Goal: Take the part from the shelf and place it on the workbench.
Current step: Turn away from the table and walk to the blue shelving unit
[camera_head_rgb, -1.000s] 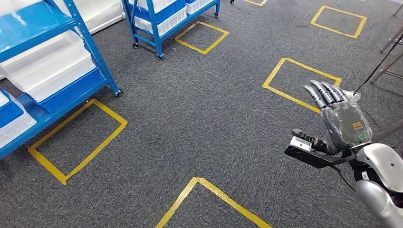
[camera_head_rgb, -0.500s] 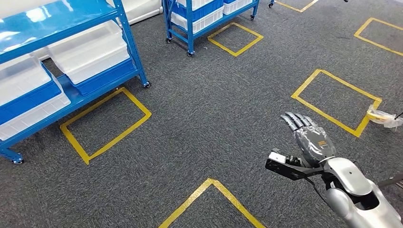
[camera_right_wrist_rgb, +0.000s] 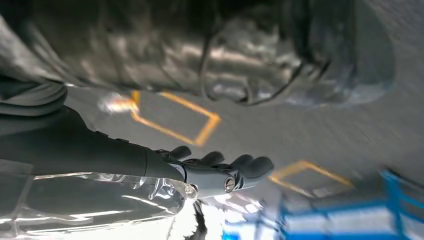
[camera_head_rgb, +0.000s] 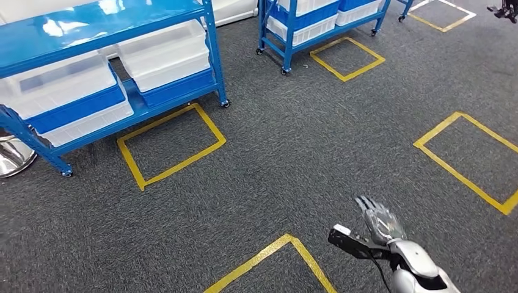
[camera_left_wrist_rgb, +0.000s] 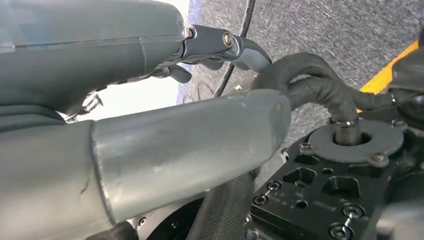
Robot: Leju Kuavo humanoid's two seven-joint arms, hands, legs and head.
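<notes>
Head view shows the right hand [camera_head_rgb: 380,221] low at the right, raised over the grey carpet floor [camera_head_rgb: 293,159], its fingers [camera_head_rgb: 368,204] stretched out and slightly apart, holding nothing and touching nothing. A black bracket with a small white block [camera_head_rgb: 351,241] juts out beside its wrist, and the silver forearm [camera_head_rgb: 418,271] runs off the lower edge.

The right wrist view, blurred, shows what the head view cannot: the dark fingers [camera_right_wrist_rgb: 240,167] seen from behind, lying straight and side by side, with a crinkled clear plastic cover [camera_right_wrist_rgb: 95,200] wrapped over the back of the hand. Beyond them lie yellow tape outlines and a smear of blue shelving.

The left wrist view gives the left hand [camera_left_wrist_rgb: 150,65] close up: a smooth grey thumb [camera_left_wrist_rgb: 185,150] across the middle and darker fingers [camera_left_wrist_rgb: 220,45] above it, loosely curved with nothing between them; how far they are parted I cannot tell. A braided black cable [camera_left_wrist_rgb: 310,85] runs past.

Blue metal shelf [camera_head_rgb: 104,73] stands at the upper left on small castors, carrying white and blue plastic bins [camera_head_rgb: 165,55]; a second blue shelf [camera_head_rgb: 317,24] stands farther back. No part can be made out in the bins from here. Yellow tape squares [camera_head_rgb: 171,143] mark the coarse, flecked carpet.
</notes>
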